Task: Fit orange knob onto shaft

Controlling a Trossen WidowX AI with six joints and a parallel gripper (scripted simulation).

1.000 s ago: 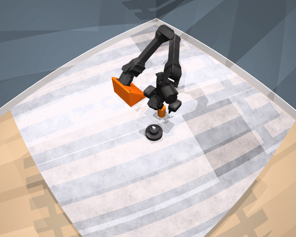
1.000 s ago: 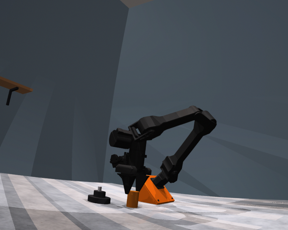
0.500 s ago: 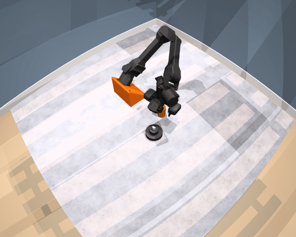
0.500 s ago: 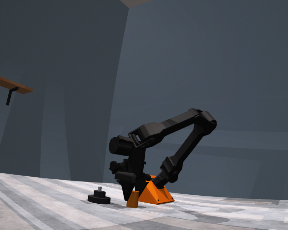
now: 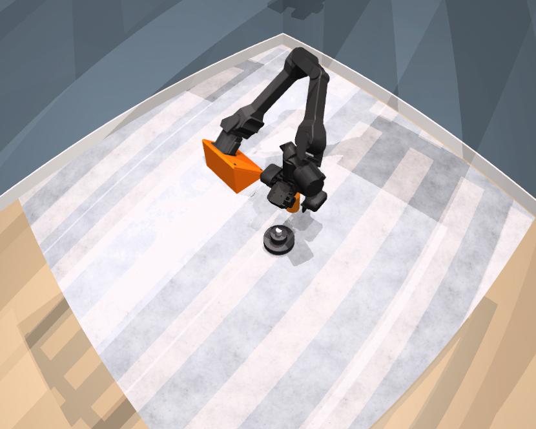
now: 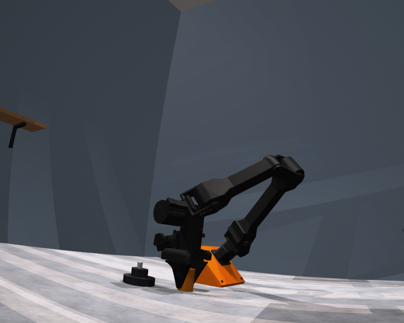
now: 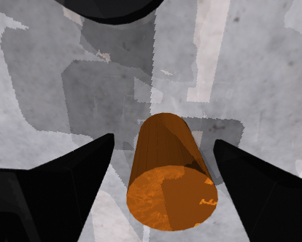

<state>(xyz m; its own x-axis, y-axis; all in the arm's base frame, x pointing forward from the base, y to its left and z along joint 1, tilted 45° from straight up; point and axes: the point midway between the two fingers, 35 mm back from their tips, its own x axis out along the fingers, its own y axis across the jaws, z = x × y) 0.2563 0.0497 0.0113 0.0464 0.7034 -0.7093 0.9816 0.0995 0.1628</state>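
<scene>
The orange knob (image 5: 293, 205) (image 6: 188, 282) (image 7: 171, 200) stands upright on the table, its underside hidden. My gripper (image 5: 296, 207) (image 6: 187, 285) (image 7: 164, 141) is open and points down around the knob, one finger on each side. In the wrist view gaps show between the knob and both fingertips. The dark round pedestal (image 5: 268, 245) (image 6: 130, 280) (image 7: 113, 15) stands a short way from the knob, nearer the front in the top view. Its silver shaft (image 5: 278, 230) (image 6: 139, 265) points up and is bare. The shaft is out of the wrist view.
The orange arm base (image 5: 225, 170) (image 6: 220, 274) stands behind and to the left of the knob in the top view, and close behind the gripper in the exterior view. A brown shelf (image 6: 20, 120) is on the wall at the far left. Shadows cross the table.
</scene>
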